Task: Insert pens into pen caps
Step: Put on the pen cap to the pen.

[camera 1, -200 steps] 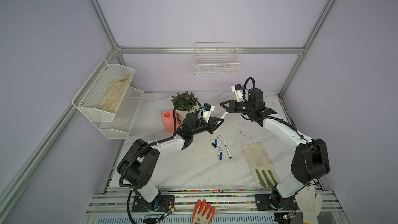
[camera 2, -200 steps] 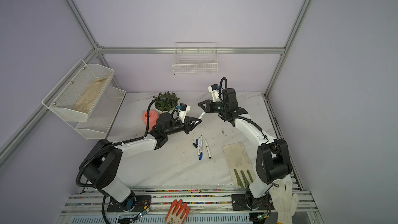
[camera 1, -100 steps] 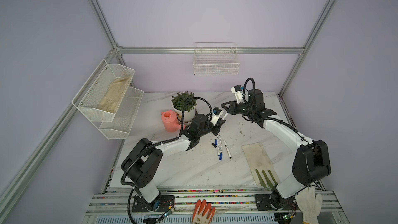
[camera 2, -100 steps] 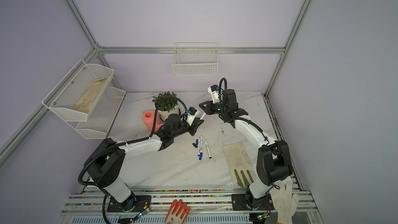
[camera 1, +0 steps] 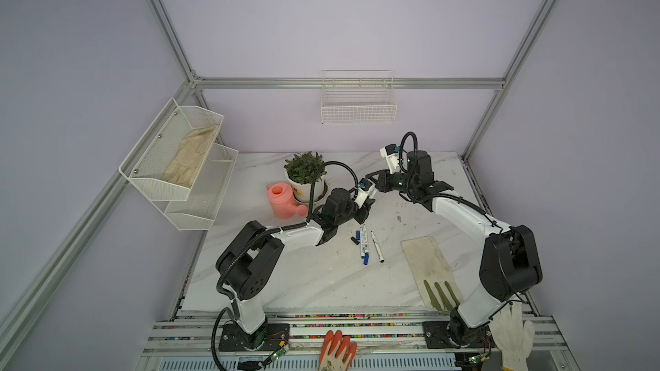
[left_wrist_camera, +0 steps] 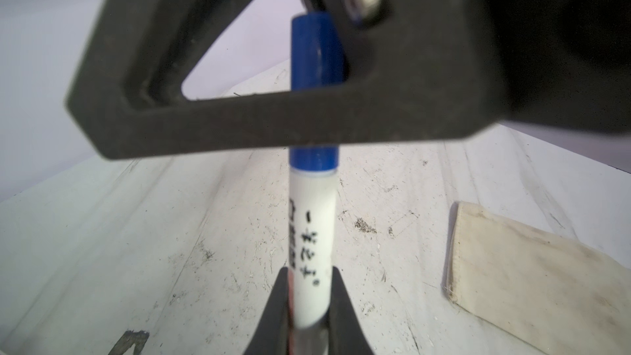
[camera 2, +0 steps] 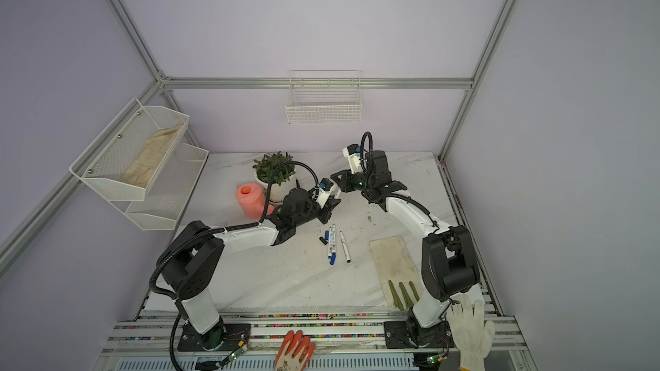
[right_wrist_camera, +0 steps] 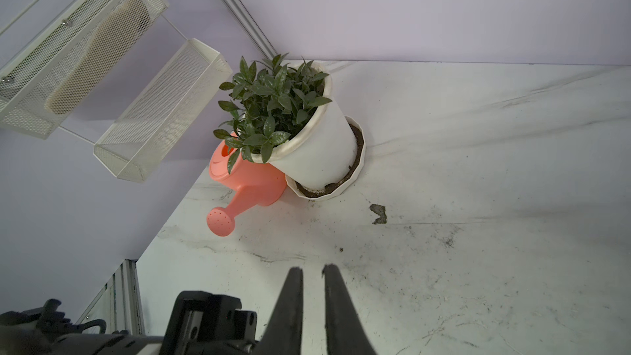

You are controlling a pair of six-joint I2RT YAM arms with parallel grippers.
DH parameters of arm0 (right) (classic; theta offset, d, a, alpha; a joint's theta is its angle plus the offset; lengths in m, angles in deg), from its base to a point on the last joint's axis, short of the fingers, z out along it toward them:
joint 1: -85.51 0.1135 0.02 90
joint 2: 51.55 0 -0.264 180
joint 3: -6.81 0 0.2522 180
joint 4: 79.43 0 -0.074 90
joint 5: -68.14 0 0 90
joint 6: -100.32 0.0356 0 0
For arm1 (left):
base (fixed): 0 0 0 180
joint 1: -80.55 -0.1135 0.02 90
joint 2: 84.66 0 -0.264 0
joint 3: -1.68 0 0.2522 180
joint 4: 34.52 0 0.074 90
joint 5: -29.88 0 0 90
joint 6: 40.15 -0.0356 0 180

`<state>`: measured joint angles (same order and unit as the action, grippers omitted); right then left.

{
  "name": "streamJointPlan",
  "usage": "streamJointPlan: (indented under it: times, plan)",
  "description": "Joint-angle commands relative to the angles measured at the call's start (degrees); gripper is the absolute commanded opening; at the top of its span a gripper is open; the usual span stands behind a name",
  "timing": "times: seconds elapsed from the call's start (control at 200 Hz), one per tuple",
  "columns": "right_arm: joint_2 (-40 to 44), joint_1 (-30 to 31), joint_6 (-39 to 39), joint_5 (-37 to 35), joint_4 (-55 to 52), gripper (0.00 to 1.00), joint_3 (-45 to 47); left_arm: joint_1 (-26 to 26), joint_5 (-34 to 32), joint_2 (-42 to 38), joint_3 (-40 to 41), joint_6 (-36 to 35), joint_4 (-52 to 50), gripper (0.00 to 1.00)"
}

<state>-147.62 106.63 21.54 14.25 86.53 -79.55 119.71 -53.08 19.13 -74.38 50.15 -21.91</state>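
My left gripper is shut on the barrel of a white pen. A blue pen cap sits on the pen's far end. A finger of my right gripper crosses in front of that cap; whether it touches the cap I cannot tell. In the right wrist view the right gripper has its jaws almost together with nothing between the tips. In both top views the two grippers meet above the table. Other pens, a blue cap and a black cap lie below them.
A potted plant and a pink watering can stand behind the left arm. A beige glove lies at the right of the table. A mesh shelf is on the left wall, a wire basket on the back wall.
My left gripper has come down a little and turned, with the pen still at the right gripper. The right arm has come down a little.
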Motion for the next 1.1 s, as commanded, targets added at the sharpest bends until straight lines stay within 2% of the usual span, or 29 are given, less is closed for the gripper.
streamJointPlan:
  times: [0.0,0.14,0.205,0.325,0.425,0.545,0.7,0.87,1.095]
  plan:
    - [-3.7,5.8,-0.5,8.5,-24.0,0.0,6.6,-4.8,-18.8,-4.5,-23.7,5.2,31.8,0.0]
    - [-5.0,6.5,-1.3,4.0,-25.7,0.0,6.3,-5.9,-20.0,-4.7,-24.4,6.6,31.4,0.0]
    - [-4.5,5.5,0.1,2.7,-24.4,0.0,6.4,-7.0,-18.7,-6.0,-22.5,9.7,30.2,0.0]
    - [-3.5,1.4,1.8,2.3,-22.6,0.0,6.6,-10.3,-11.9,-9.6,-16.2,19.6,27.4,0.0]
    - [-3.0,-0.5,2.4,4.4,-21.3,0.0,6.4,-11.5,-6.5,-12.6,-10.4,23.3,25.9,0.0]
    - [-3.0,-0.5,4.4,7.2,-18.4,0.0,6.9,-11.1,-4.5,-15.4,-4.9,23.6,22.9,0.0]
    - [-3.2,-0.5,4.6,9.0,-18.0,0.0,6.9,-8.3,-6.9,-16.3,-0.7,21.7,19.3,0.0]
    - [-2.6,-0.2,4.5,10.6,-17.4,0.0,6.7,-5.1,-8.4,-14.6,0.7,20.4,16.8,0.0]
    - [-0.1,-0.2,6.8,11.9,-14.4,0.0,5.0,-0.9,-5.8,-11.0,4.6,17.6,12.4,0.0]
